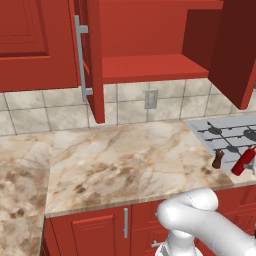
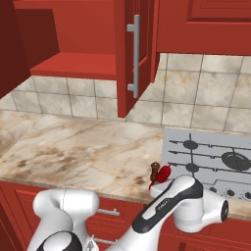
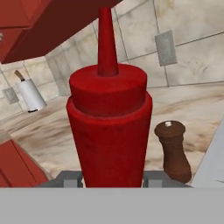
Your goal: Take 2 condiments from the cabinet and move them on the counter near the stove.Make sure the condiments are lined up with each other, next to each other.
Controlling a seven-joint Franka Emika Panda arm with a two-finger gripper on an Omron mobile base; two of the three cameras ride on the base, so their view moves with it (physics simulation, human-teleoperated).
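The gripper (image 3: 112, 178) is clamped on the red squeeze bottle (image 3: 109, 131), its fingers pressed against the bottle's base on both sides in the hand view. The brown shaker (image 3: 173, 151) stands upright on the marble counter (image 1: 125, 155) just beside the bottle, at about 3 o'clock from it. From the left base view both sit at the stove's (image 1: 227, 132) near left corner, the bottle tilted. The cabinet (image 1: 145, 67) shelf lies open at 12 o'clock
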